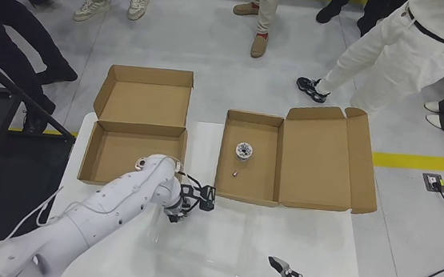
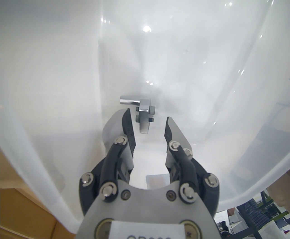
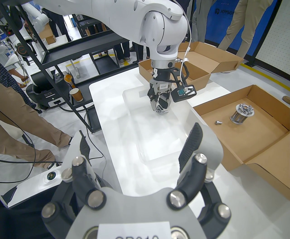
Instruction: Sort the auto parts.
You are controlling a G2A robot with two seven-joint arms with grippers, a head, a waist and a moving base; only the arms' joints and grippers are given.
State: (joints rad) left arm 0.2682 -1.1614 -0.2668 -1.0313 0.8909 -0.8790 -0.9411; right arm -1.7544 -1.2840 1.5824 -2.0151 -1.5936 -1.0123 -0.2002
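left gripper (image 2: pixel 147 120): its two fingers are apart. It hangs over the floor of the clear bin, at the lower left of the middle in the top view.
metal part (image 2: pixel 143 113): a small shiny bent piece with a round stub and dark bolts. It lies on the bin floor, below the tips of the left gripper's fingers. A gap shows on each side of it.
clear bin (image 3: pixel 136 126): it sits on the white table (image 1: pixel 277 232), below the two boxes in the top view.
right gripper (image 3: pixel 139 135): its fingers are wide apart and hold nothing. It is at the bottom edge of the top view, right of the middle, well apart from the bin's part.
left box (image 1: pixel 116 156): brown, open, at the upper left of the table in the top view.
right box (image 1: pixel 260 178): brown, open, in the middle of the top view, its lid lying flat to the right.
round part (image 1: pixel 243 150): silver, it stands upright in the right box.
small bolt (image 1: pixel 236 173): it lies in the right box, near the round part but not touching it.
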